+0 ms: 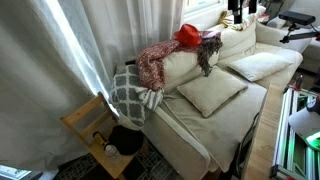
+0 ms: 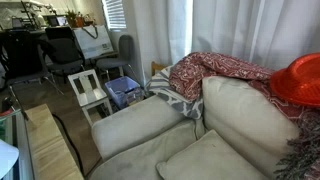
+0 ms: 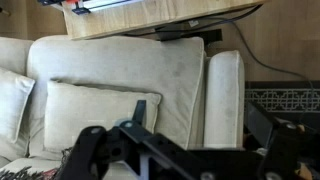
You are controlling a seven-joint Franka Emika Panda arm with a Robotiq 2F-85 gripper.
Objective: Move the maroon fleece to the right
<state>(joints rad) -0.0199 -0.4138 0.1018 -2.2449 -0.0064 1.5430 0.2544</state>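
**Q:** Where is the fleece, and what surrounds it?

**A:** One maroon fleece (image 1: 153,62) lies bunched over the end of the sofa (image 1: 185,118), where backrest meets arm. It shows only in the exterior views and the gripper (image 3: 185,150) shows in one of them too, above the sofa and to the right of the fleece. One red thing (image 1: 188,36) sits on the backrest at the fleece's edge. Just beside that, one grey fringed cloth (image 1: 208,54) hangs down. One patterned blanket (image 1: 128,90) drapes over the arm below the fleece. A curtain (image 1: 60,50) hangs close behind.

**Q:** And the gripper?

**A:** It hangs over the sofa seat with its jaws wide apart, holding nothing. A cushion (image 3: 95,112) lies beyond its fingers.

**Q:** Counts?

**A:** There are two loose cushions on the seat in an exterior view, the nearer (image 1: 212,92) close to the fleece. One wooden stand (image 1: 88,125) and one white chair (image 2: 92,95) are on the floor.
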